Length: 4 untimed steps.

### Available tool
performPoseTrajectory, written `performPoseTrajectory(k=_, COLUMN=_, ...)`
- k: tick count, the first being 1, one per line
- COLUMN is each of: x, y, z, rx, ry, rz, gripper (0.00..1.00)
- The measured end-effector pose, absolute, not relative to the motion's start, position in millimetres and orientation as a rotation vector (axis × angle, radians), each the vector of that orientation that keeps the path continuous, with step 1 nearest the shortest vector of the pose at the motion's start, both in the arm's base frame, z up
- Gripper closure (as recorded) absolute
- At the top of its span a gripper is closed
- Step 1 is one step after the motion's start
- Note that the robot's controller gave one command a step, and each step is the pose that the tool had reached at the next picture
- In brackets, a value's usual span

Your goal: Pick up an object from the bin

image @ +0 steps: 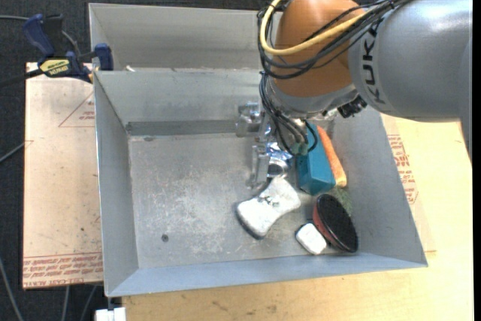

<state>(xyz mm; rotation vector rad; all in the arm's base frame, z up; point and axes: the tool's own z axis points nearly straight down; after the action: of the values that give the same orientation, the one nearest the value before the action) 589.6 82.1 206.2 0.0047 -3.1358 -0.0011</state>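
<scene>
— What do we have, biggest first?

— One grey metal bin (pixel 180 184). Its floor is bare on the left, and all its loose things are gathered in the near right corner. Over it we see one silver arm (pixel 425 56) coming in from the right, with one rounded orange cover (pixel 312 37) at its wrist and cables looped round that.

— And below the cover?

— One gripper (pixel 263 178), pointing down into the bin a little right of the middle. We cannot tell whether it is open or closed. We see nothing in its hold.

— How many things do we count in the bin?

— At least seven, five of them plain to see. The largest is a white lumpy thing (pixel 267 211), lying on the floor directly under the gripper. The gripper's tip comes down at its far edge, and we cannot tell whether they touch. Next, one black disc (pixel 335 223) with a red rim lies to the right of it, near the right wall. Then one teal block (pixel 315 169) lies just beyond the disc, beside the gripper's right. One orange stick (pixel 334 158) lies along the block's right side, touching it.

— And the smallest?

— One small white piece (pixel 310 238), nearest to us, resting against the disc's left edge, just apart from the white lumpy thing.
</scene>
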Motion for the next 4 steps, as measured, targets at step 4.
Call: performPoseTrajectory(k=4, x=530.8, y=25.7, z=116.8, rx=0.633, ry=-3.086, rz=-0.004, gripper=0.00)
